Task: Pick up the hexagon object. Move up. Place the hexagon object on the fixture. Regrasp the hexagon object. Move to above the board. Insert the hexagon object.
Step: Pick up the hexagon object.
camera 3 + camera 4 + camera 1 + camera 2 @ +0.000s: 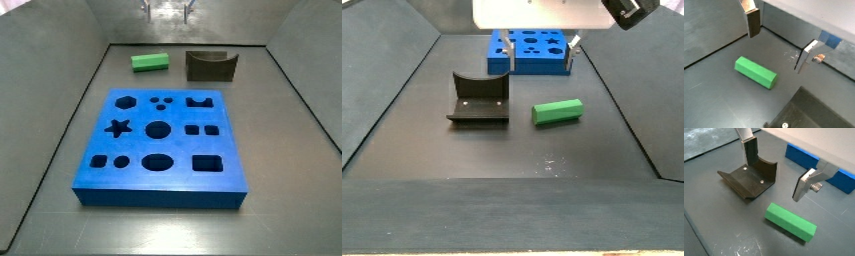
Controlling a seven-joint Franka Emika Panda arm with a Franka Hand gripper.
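open tool (777, 170) above hexagon object (791, 221)

Light even, soft, from overhead. Floor (502, 150) dull sheen, faint glare patches. My gripper (774, 170) open above it, my fingers (752, 24) sharp, silver plates catching highlights. Hexagon object (791, 221) crisp, thin soft shadow beneath. Side views slightly grainy, board (160, 140) saturated blue. Upper edges washed out white.
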